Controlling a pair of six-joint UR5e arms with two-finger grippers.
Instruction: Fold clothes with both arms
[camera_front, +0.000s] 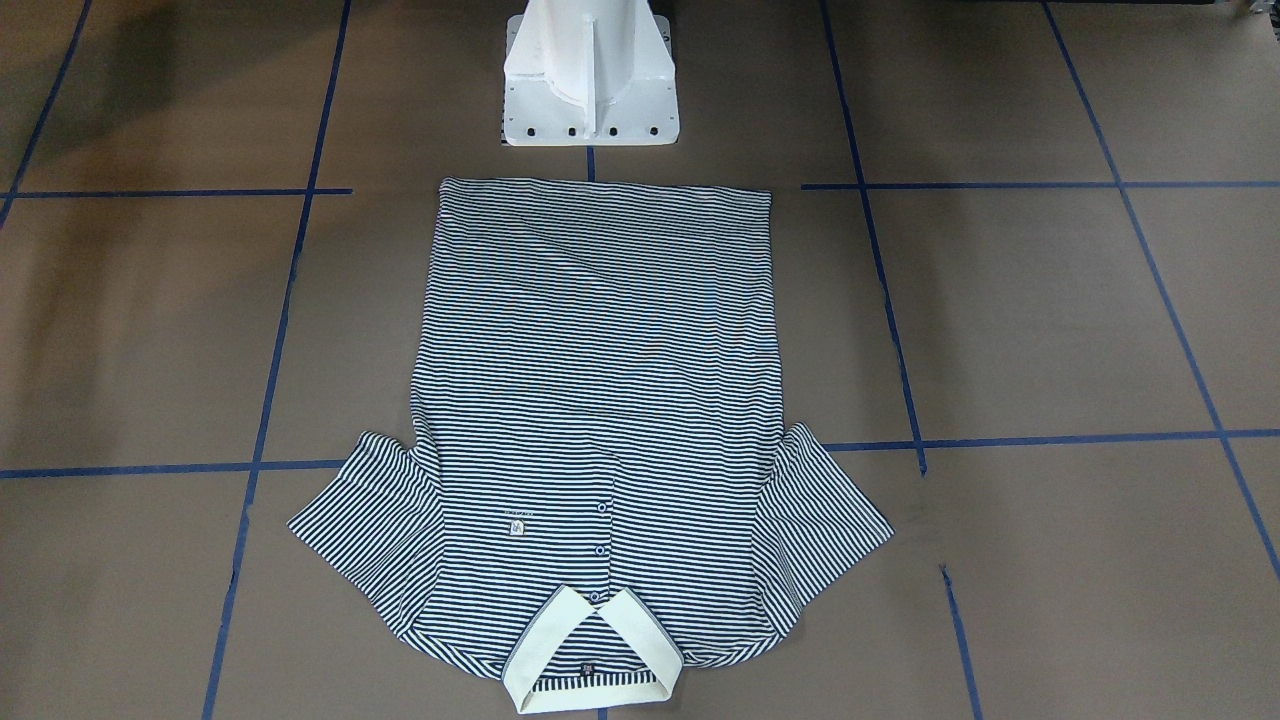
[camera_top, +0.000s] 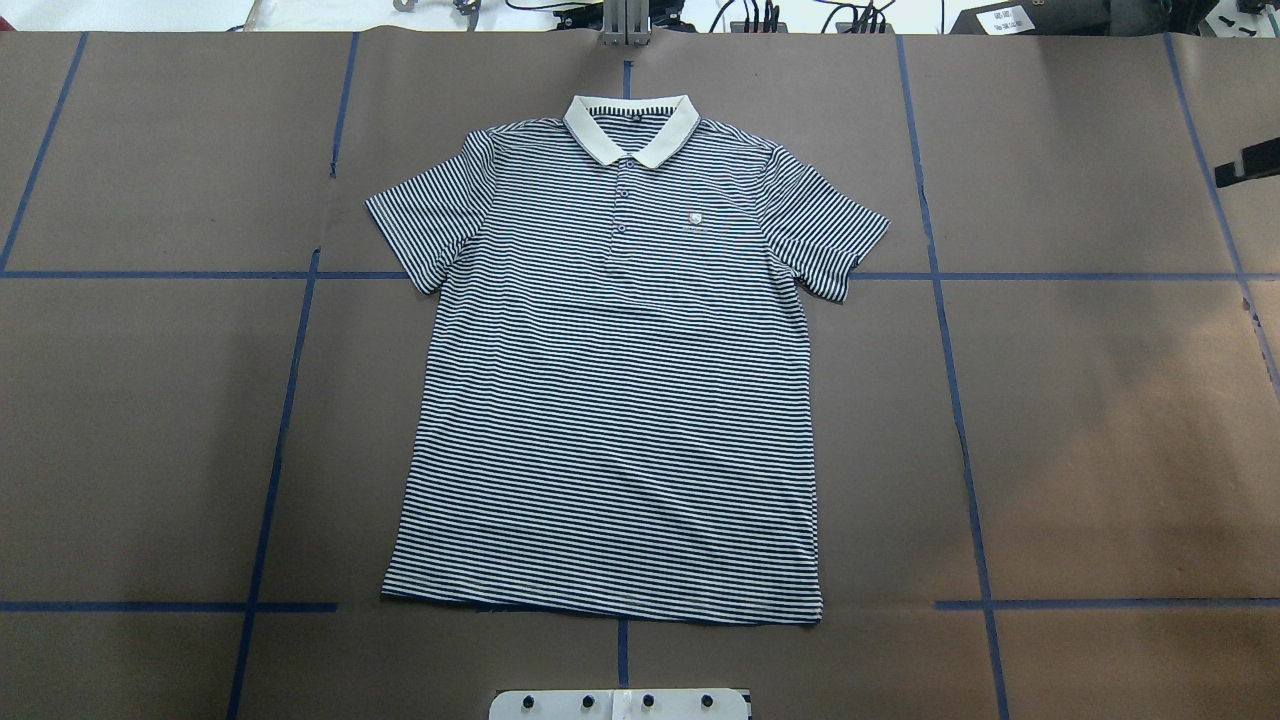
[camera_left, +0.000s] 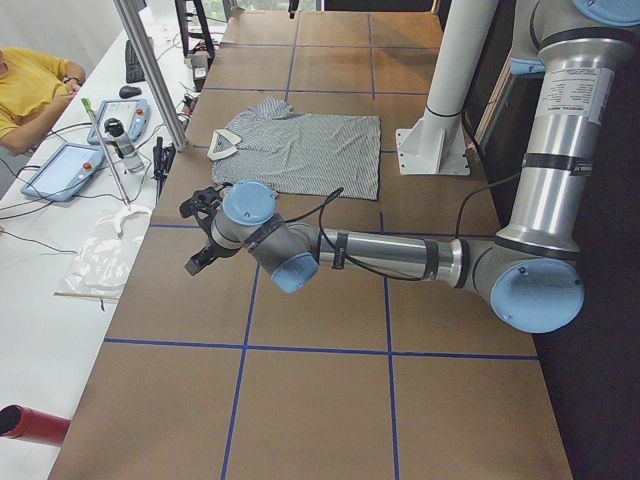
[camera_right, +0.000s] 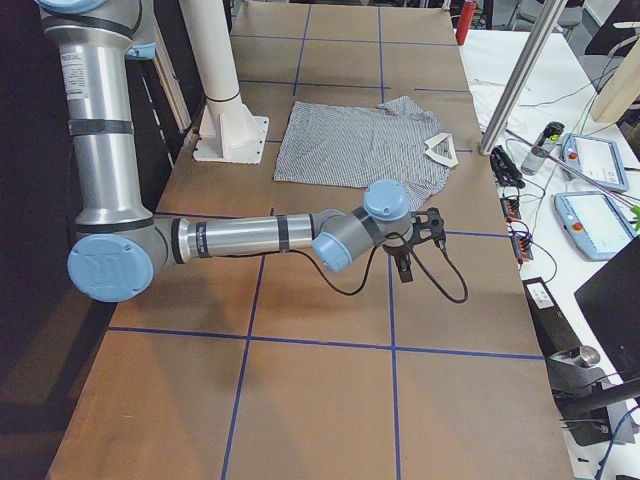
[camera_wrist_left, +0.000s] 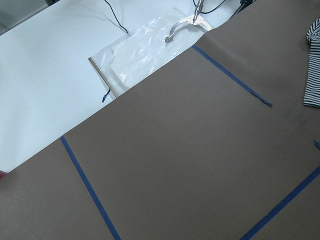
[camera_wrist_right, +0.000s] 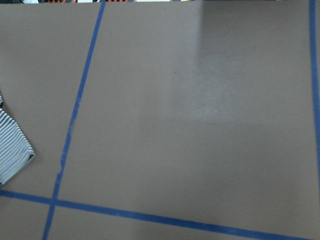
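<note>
The striped polo shirt (camera_top: 610, 400) lies flat and face up in the middle of the brown table, with its cream collar (camera_top: 630, 125) at the far side and its hem toward the robot base. It also shows in the front view (camera_front: 600, 400) and both side views (camera_left: 300, 150) (camera_right: 360, 145). My left gripper (camera_left: 195, 238) hovers off the shirt's left sleeve, apart from the cloth; I cannot tell if it is open. My right gripper (camera_right: 418, 242) hovers off the right sleeve, also apart; I cannot tell its state. Each wrist view catches only a sleeve edge (camera_wrist_left: 314, 65) (camera_wrist_right: 10, 145).
The white pedestal base (camera_front: 590, 80) stands just behind the hem. Blue tape lines (camera_top: 960, 400) cross the brown table. A white bench with a plastic bag (camera_wrist_left: 145, 50), control tablets (camera_left: 60, 170) and a seated person (camera_left: 30, 90) runs along the far edge. A metal post (camera_left: 150, 70) stands there.
</note>
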